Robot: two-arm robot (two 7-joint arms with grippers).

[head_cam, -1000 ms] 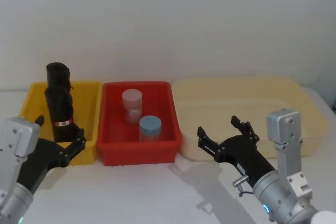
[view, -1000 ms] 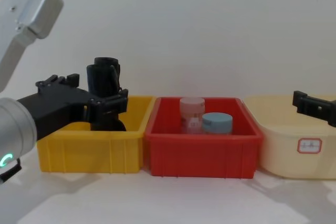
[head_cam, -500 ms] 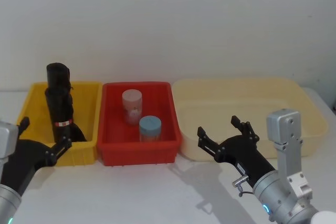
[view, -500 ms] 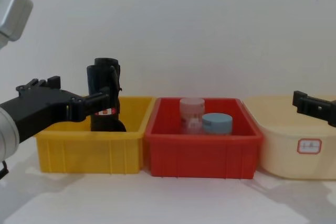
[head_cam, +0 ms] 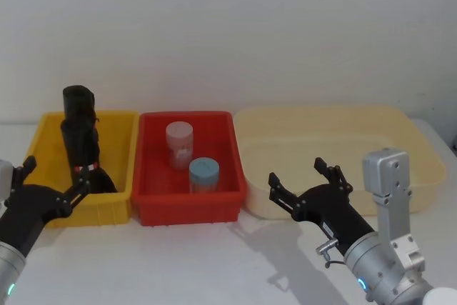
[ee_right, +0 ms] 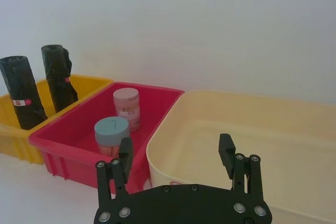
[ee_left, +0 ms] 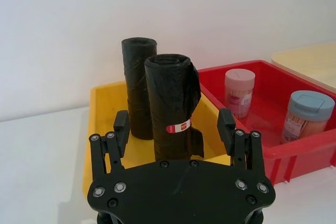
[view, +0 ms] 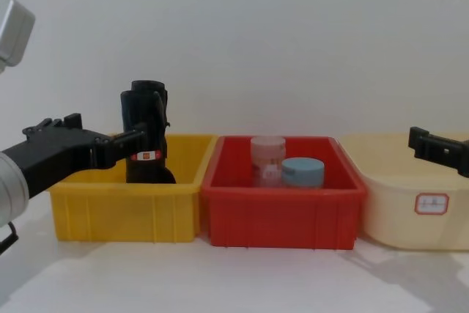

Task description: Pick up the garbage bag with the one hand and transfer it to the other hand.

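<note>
Your left end effector [head_cam: 58, 173] sits low over the desk [head_cam: 214, 262], just in front of the yellow bin [head_cam: 100, 208]. It is spread wide and holds nothing. In the left wrist view, the garbage bag [ee_left: 170, 103] stands just past the two sets of fingers, in the gap between them. The fingers are not closed on it.

The garbage bag is a black roll with a small red and white label [ee_left: 178, 127]. It stands up in the yellow bin, near the front wall. A second black roll [ee_left: 137, 87] stands right behind it in the same bin.

Your right end effector [head_cam: 296, 173] hangs over the desk, in front of the big cream tub [view: 388, 210]. It is near the right front corner of the red bin [head_cam: 189, 208]. It is spread wide too, and it is empty. It is far from the garbage bag.

The red bin sits between the yellow bin and the cream tub. Two jars stand inside it. One has a pink lid [head_cam: 179, 144], and one has a blue lid [head_cam: 204, 174].
</note>
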